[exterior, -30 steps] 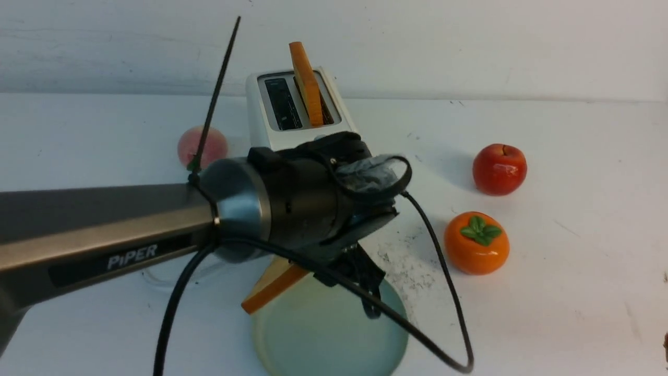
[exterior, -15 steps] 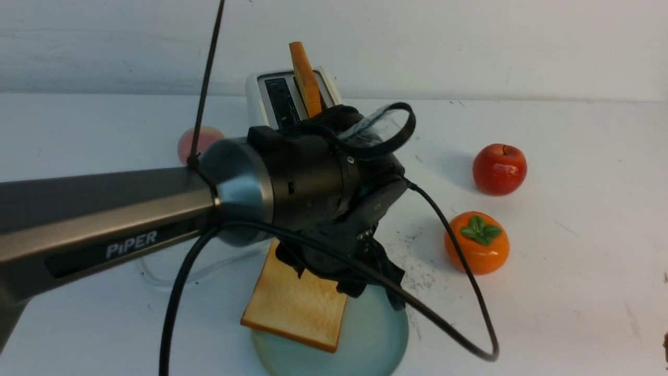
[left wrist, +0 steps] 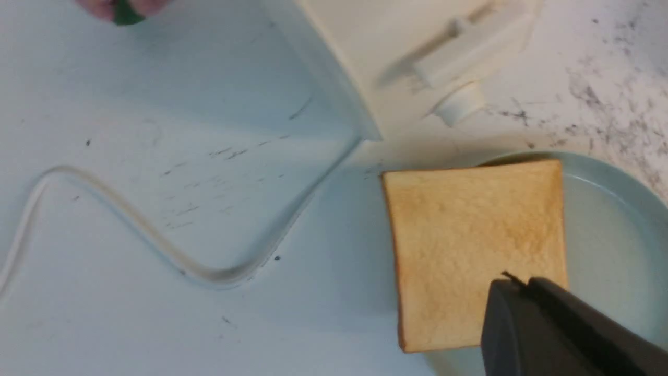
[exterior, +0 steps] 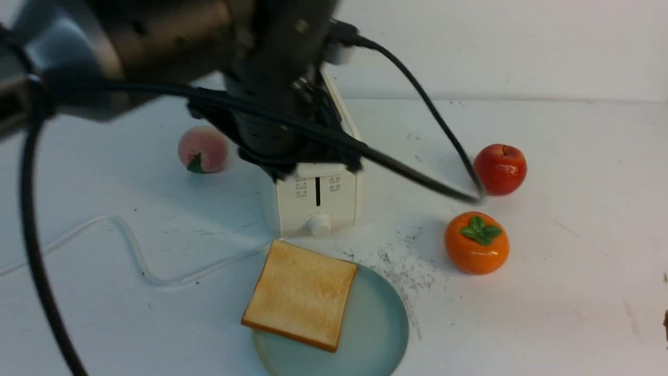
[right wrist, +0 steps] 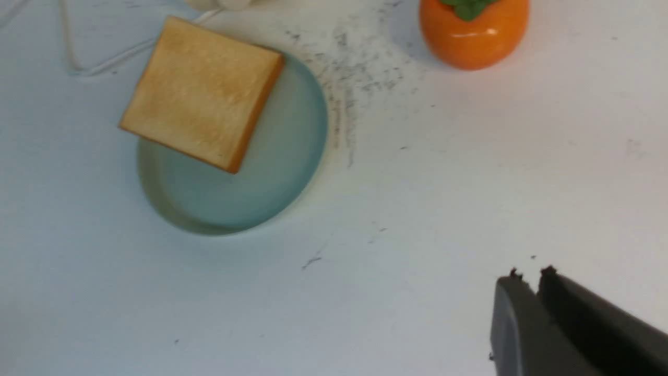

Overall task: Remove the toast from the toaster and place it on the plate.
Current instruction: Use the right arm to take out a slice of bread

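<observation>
The left gripper (left wrist: pixel 516 284) is seen with jaws pressed together, nothing pinched, and the toast (exterior: pixel 300 295) is found beneath their tips, lying flat on the plate (exterior: pixel 373 334). The right gripper (right wrist: pixel 527 274) is closed and empty too, the toast well apart from it. Trouble is judged possible: much of the slice is carried past the rim on the side of the toaster (exterior: pixel 318 201), so it could be tipped or dragged off if brushed by the left jaws or the arm's dangling black cable (exterior: pixel 417 180). No clear long axis is offered by the near-square slice; one edge is turned at a slant toward the toaster's front, broad face up
</observation>
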Robot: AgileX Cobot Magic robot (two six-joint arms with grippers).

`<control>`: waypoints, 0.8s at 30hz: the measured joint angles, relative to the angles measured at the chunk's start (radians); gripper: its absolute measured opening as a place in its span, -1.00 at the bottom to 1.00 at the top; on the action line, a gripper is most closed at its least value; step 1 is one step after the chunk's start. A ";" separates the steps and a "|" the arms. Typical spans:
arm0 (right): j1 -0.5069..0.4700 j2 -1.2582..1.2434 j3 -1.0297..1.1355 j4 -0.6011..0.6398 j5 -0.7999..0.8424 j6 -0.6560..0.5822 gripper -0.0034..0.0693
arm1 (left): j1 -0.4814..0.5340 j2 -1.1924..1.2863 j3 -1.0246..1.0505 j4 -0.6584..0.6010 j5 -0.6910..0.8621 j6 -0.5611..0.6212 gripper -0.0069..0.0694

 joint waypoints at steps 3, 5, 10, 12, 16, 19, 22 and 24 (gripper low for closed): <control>0.000 0.019 -0.002 0.054 0.033 -0.028 -0.93 | 0.115 -0.016 0.022 -0.114 0.005 0.017 -0.86; 0.000 0.054 -0.003 0.106 0.065 -0.054 -0.95 | 0.213 -0.016 0.068 -0.213 0.006 0.027 -0.86; 0.019 0.171 -0.012 0.214 0.090 -0.145 -0.92 | 0.282 -0.014 0.230 -0.286 -0.097 0.032 -0.86; 0.048 0.211 -0.030 0.223 0.098 -0.161 -0.92 | 0.282 -0.009 0.279 -0.277 -0.171 0.025 -0.86; 0.132 0.266 -0.076 0.205 0.111 -0.152 -0.92 | 0.282 0.024 0.342 -0.229 -0.304 -0.035 -0.86; 0.230 0.296 -0.123 0.132 0.105 -0.092 -0.92 | 0.282 0.085 0.362 -0.175 -0.405 -0.103 -0.86; 0.283 0.303 -0.135 0.067 0.093 -0.038 -0.91 | 0.282 0.143 0.365 -0.170 -0.457 -0.117 -0.86; 0.310 0.303 -0.138 0.023 0.085 -0.010 -0.91 | 0.282 0.184 0.365 -0.168 -0.488 -0.119 -0.86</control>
